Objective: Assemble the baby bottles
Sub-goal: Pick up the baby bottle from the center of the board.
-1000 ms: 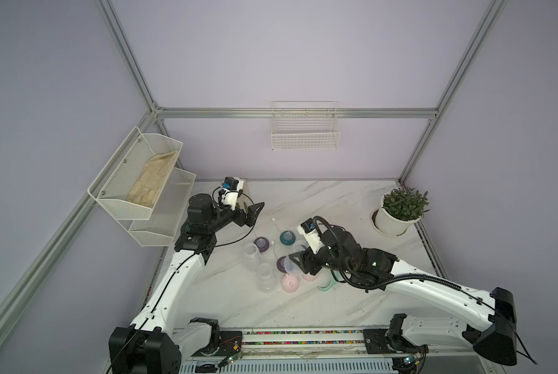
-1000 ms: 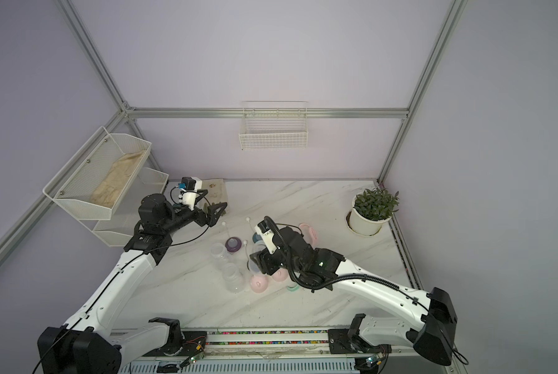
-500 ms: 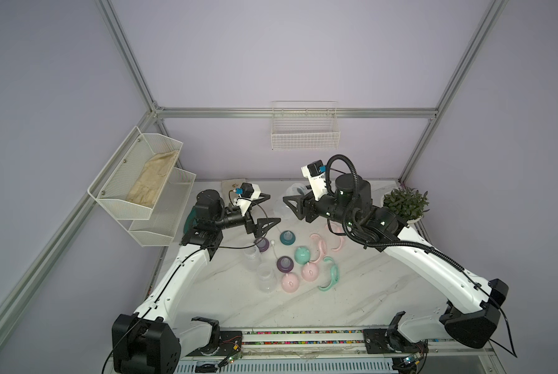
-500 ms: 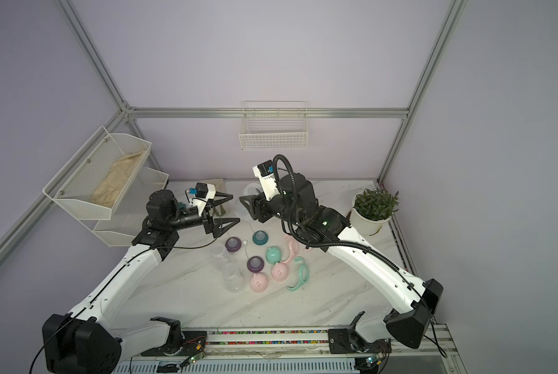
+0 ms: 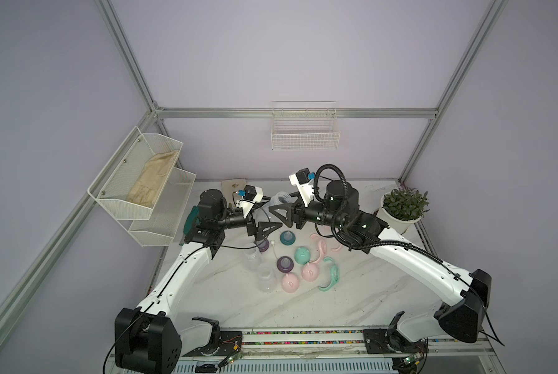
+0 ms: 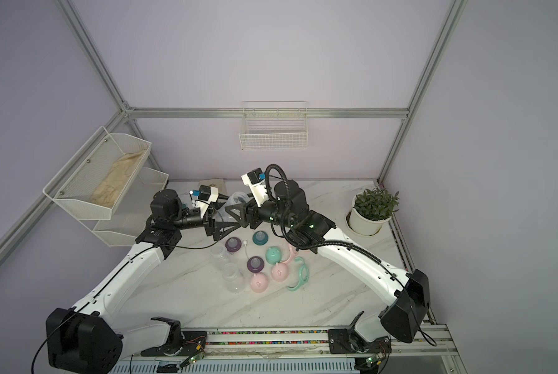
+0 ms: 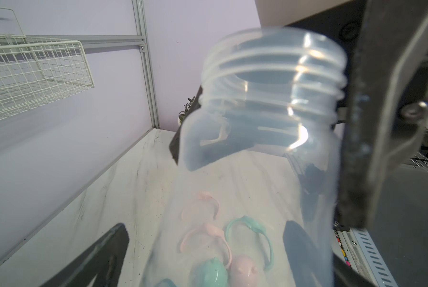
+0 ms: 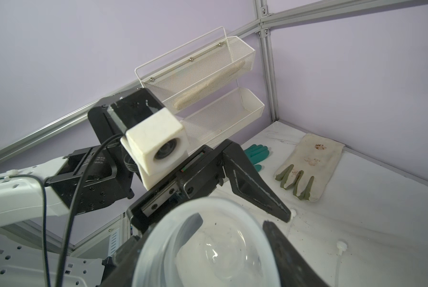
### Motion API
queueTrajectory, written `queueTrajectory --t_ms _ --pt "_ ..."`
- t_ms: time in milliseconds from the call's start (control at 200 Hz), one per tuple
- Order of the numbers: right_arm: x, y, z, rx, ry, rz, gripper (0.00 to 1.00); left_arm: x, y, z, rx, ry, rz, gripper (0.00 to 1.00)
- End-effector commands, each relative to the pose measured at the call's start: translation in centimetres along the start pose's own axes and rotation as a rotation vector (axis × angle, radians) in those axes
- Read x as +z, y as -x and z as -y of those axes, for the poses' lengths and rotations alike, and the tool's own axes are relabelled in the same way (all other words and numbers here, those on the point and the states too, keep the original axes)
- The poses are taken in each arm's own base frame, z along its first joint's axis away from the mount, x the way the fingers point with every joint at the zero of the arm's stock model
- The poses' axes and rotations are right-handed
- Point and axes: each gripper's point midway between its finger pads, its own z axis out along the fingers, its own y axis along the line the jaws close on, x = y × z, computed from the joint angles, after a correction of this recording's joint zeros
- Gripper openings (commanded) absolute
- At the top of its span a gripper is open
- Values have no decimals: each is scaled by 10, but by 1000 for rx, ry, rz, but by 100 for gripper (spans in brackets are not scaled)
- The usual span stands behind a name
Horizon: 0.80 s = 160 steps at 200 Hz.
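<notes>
Now that our right arm [image 5: 410, 262] has swung up off the table [image 5: 352, 301], we see the right gripper [image 5: 279, 209] clamped across one clear bottle [image 5: 278, 197], held in the air just before the left gripper [image 5: 266, 228], whose fingers [image 5: 271, 225] stand wide and empty. Collars [image 5: 284, 264], caps [image 5: 310, 271] and handle rings [image 5: 323, 287] lie loose below, so we expect a handover.

Soft even light; close bottle [image 7: 257, 139] blurred, glinting.

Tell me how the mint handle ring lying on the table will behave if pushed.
The mint handle ring lies flat on the marble table, so it would probably slide, not roll. It looks thin, so likely light. Its open loops might snag the nearer pink cap beside it.
</notes>
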Motion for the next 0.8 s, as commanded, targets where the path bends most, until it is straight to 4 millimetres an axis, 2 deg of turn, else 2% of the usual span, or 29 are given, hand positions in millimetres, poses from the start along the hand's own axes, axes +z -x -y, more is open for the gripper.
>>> queueTrajectory --t_ms 0,205,580,685,795 --pt "-9 30 -23 -11 94 105 34 0 21 12 59 -54 38 100" --pt "-21 41 -29 -39 96 153 34 0 21 19 50 -86 40 100" --pt "-24 41 -29 -36 105 169 34 0 25 23 68 -91 48 100" --pt "-20 36 -28 -25 113 153 34 0 29 20 77 -69 54 92" --pt "-13 27 -24 -9 116 123 37 -1 33 8 71 10 59 84"
